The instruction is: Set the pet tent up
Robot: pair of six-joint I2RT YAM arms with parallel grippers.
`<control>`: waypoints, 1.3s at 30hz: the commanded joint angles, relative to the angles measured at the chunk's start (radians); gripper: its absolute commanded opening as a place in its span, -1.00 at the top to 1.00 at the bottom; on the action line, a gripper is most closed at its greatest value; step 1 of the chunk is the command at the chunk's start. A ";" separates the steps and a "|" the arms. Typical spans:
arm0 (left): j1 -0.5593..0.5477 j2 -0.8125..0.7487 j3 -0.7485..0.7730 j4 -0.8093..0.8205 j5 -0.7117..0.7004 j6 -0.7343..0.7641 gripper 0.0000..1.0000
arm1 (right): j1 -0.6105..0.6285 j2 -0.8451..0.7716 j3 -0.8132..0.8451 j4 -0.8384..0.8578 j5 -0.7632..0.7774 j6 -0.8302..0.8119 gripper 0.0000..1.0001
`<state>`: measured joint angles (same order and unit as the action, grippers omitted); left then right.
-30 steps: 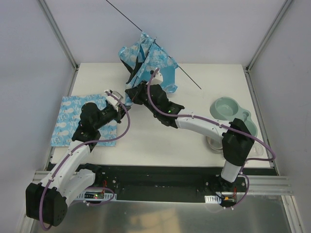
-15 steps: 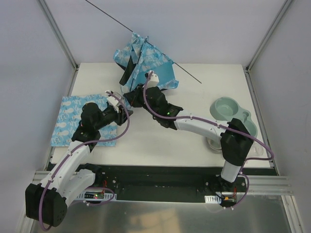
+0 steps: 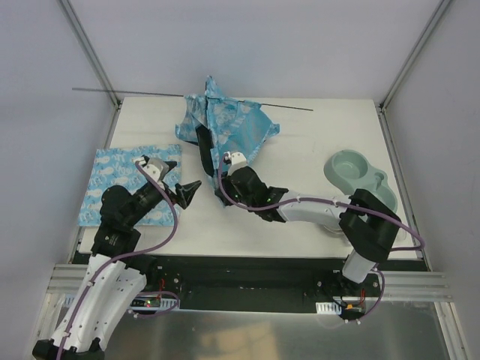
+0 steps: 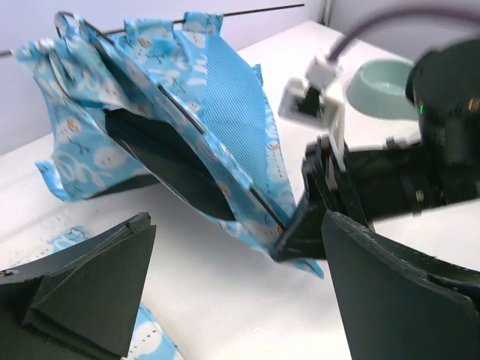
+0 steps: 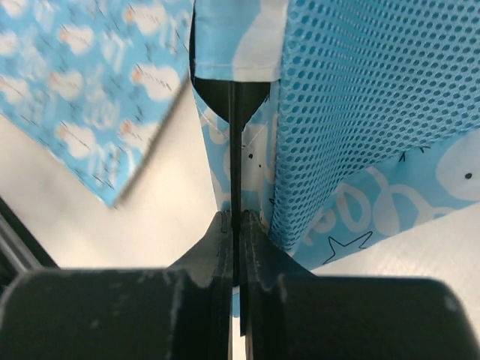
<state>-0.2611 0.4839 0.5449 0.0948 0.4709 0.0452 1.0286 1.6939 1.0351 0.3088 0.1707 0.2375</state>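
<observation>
Pet tent [image 3: 229, 127] sits crumpled and tilted at far centre of bench [image 3: 315, 142], w/ dark doorway facing front-L. One thin black pole [image 3: 135, 93] sticks out L past bench edge. R claw [image 5: 234, 219] is pressed together, pinching tent's dark lower edge beside the mesh panel. L claw [image 3: 187, 190] is spread wide, holding nothing, just L of that corner. Same-print mat [image 3: 112, 169] lies flat at L, partly under L arm. Green double bowl [image 3: 358, 174] is well apart at R.
</observation>
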 commanded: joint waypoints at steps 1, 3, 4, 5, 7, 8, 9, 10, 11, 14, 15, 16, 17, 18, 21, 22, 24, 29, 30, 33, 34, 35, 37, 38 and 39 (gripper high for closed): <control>-0.001 -0.005 0.021 -0.032 -0.142 -0.094 -0.98 | 0.002 -0.057 -0.053 -0.014 0.026 -0.073 0.84; -0.003 0.034 0.071 -0.076 -0.216 -0.161 -0.98 | 0.007 -0.072 -0.076 -0.016 0.012 -0.061 0.60; -0.003 0.057 0.111 -0.092 -0.235 -0.185 -0.98 | 0.007 -0.079 -0.084 -0.022 0.007 -0.053 0.47; -0.001 0.086 0.142 -0.128 -0.250 -0.197 -0.98 | 0.008 -0.088 -0.089 -0.033 0.003 -0.049 0.35; -0.001 0.140 0.199 -0.168 -0.256 -0.205 -0.98 | 0.010 -0.117 -0.105 -0.056 -0.010 -0.038 -0.01; 0.000 0.172 0.223 -0.175 -0.264 -0.212 -0.98 | 0.010 -0.138 -0.110 -0.080 -0.013 -0.035 -0.15; -0.001 0.186 0.246 -0.182 -0.268 -0.222 -0.98 | 0.010 -0.154 -0.113 -0.103 -0.011 -0.032 -0.27; 0.000 0.217 0.265 -0.187 -0.270 -0.229 -0.98 | 0.010 -0.175 -0.119 -0.120 -0.010 -0.026 -0.37; -0.001 0.240 0.282 -0.191 -0.267 -0.237 -0.98 | 0.011 -0.194 -0.130 -0.138 -0.010 -0.023 -0.43; -0.001 0.317 0.329 -0.216 -0.290 -0.283 -0.98 | 0.011 -0.269 -0.158 -0.186 0.003 -0.009 -0.56; -0.001 0.338 0.342 -0.228 -0.307 -0.303 -0.98 | 0.010 -0.293 -0.165 -0.209 0.007 0.000 -0.58; -0.001 0.363 0.348 -0.237 -0.325 -0.320 -0.98 | 0.010 -0.315 -0.168 -0.218 0.013 0.006 -0.60; -0.001 0.378 0.349 -0.247 -0.348 -0.347 -0.98 | 0.008 -0.339 -0.171 -0.240 0.013 0.009 -0.60; -0.001 0.393 0.351 -0.253 -0.365 -0.367 -0.98 | 0.008 -0.365 -0.172 -0.260 0.015 0.016 -0.61; 0.000 0.432 0.351 -0.277 -0.409 -0.432 -0.98 | -0.008 -0.436 -0.161 -0.306 0.024 0.040 -0.61; 0.000 0.444 0.349 -0.280 -0.408 -0.453 -0.98 | -0.019 -0.457 -0.150 -0.336 0.026 0.054 -0.59; 0.000 0.472 0.348 -0.283 -0.417 -0.496 -0.94 | -0.074 -0.488 -0.112 -0.379 -0.014 0.085 -0.54; 0.013 0.581 0.378 -0.270 -0.494 -0.564 -0.72 | -0.203 -0.534 -0.031 -0.431 -0.109 0.103 -0.45; 0.020 0.622 0.386 -0.261 -0.494 -0.570 -0.66 | -0.212 -0.537 -0.017 -0.439 -0.109 0.092 -0.45; 0.043 0.721 0.414 -0.202 -0.425 -0.585 -0.44 | -0.229 -0.548 0.008 -0.461 -0.111 0.079 -0.44; 0.049 0.755 0.421 -0.181 -0.408 -0.593 -0.37 | -0.234 -0.550 0.013 -0.465 -0.112 0.079 -0.44; 0.052 0.784 0.437 -0.156 -0.393 -0.596 -0.33 | -0.239 -0.559 0.014 -0.468 -0.112 0.079 -0.43; 0.056 0.849 0.454 -0.124 -0.384 -0.590 -0.23 | -0.242 -0.574 0.013 -0.474 -0.109 0.079 -0.43; 0.057 0.872 0.464 -0.113 -0.379 -0.584 -0.20 | -0.242 -0.583 0.011 -0.481 -0.105 0.080 -0.43; 0.060 0.901 0.481 -0.107 -0.371 -0.581 -0.16 | -0.245 -0.592 0.013 -0.487 -0.102 0.079 -0.43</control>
<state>-0.2131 1.3132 0.9508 -0.1085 0.0532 -0.5186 0.7948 1.1526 1.0088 -0.1432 0.0780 0.3176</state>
